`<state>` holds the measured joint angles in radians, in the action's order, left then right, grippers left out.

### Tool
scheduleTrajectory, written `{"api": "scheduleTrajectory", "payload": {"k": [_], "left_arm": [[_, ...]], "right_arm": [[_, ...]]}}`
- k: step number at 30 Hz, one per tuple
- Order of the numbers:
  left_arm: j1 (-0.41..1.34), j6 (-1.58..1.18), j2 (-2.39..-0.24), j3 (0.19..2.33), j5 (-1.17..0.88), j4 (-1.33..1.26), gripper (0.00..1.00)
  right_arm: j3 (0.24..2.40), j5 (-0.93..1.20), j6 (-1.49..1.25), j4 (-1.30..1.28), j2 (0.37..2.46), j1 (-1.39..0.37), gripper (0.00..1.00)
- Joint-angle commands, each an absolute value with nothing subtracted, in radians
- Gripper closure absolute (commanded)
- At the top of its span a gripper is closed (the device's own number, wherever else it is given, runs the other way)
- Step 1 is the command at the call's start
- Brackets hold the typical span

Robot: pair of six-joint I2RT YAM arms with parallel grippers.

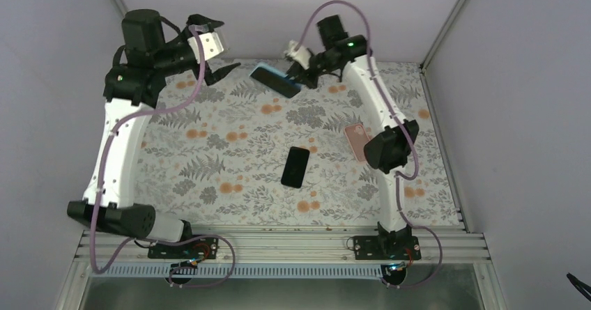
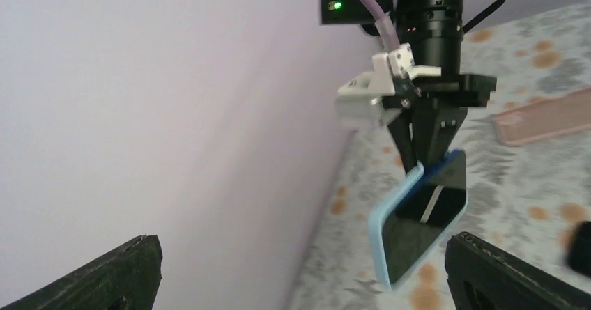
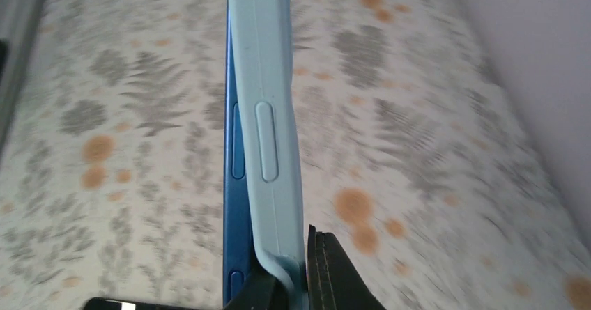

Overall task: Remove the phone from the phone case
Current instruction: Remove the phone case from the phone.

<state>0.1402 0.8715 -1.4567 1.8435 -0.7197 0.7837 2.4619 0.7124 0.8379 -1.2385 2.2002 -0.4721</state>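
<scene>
The phone case, pale blue, was held in the air beyond the black phone, towards the far wall, with the phone seated in it and its dark glass facing the left wrist camera. The right gripper was clamped on the upper end of the cased phone, one finger on each face. The left gripper hung to the far left of the black phone, higher than the case, its fingers wide apart and touching nothing. A pink case lay on the floral cloth just to the right of the black phone. In the right wrist view the phone's darker blue side showed next to the case's rim, with a moulded button cover on the case. The case looked soft and rubbery and would likely flex and peel. The phone inside would be stiff, slick and breakable if dropped from that height. The best hold for the free gripper appeared to be the case's lower corner or rim, so as to peel it back rather than pinch the glass.
</scene>
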Motion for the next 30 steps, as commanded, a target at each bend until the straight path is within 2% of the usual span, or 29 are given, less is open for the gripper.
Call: {"api": "scheduleTrajectory", "payload": {"k": [1, 5, 10, 15, 22, 30], "left_arm": [[0.184, 0.803, -1.404, 1.734, -0.512, 0.511, 0.00], [0.295, 0.743, -1.378, 1.563, -0.310, 0.233, 0.00], [0.508, 0.819, -1.470, 1.441, -0.012, 0.015, 0.00], [0.607, 0.723, -1.584, 1.439, 0.054, -0.182, 0.00], [0.626, 0.542, -1.711, 1.527, 0.064, -0.281, 0.01], [0.634, 0.495, -1.812, 1.523, 0.046, -0.346, 0.02]], "right_arm": [[2.513, 0.750, 0.657, -1.070, 2.178, -0.357, 0.97], [2.532, 0.573, 0.429, -0.925, 2.199, -0.344, 0.97], [2.504, 0.228, 0.149, -0.775, 2.179, -0.351, 0.97], [2.453, 0.058, 0.060, -0.712, 2.126, -0.368, 0.97], [2.425, 0.055, 0.000, -0.682, 2.081, -0.377, 0.97], [2.476, 0.120, -0.036, -0.699, 2.057, -0.382, 0.97]]}}
